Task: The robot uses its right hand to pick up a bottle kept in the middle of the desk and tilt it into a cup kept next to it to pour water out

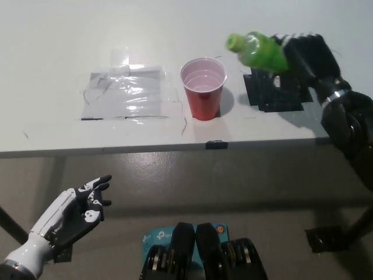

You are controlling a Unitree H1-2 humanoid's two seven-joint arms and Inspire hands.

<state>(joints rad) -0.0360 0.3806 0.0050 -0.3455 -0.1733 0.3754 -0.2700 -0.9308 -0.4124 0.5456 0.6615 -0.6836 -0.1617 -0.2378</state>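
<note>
Now right hand [306, 55] is gripping green bottle [260, 51], tilting it w/ cap toward red cup [203, 87]. Left hand [78, 210] is in front of desk [52, 46], fingers apart, holding nothing.

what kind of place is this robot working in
Probably a lab test bench: a plain white desk with black tape patches, a taped clear plastic sheet, and a bare grey floor.

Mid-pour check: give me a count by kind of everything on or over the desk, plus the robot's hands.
Green bottle, tipped toward the cup in the right hand: 1
Red cup: 1
Clear plastic sheet: 1
Black patch: 1
Hands: 2, right hand, left hand resting low
Total: 6
</note>
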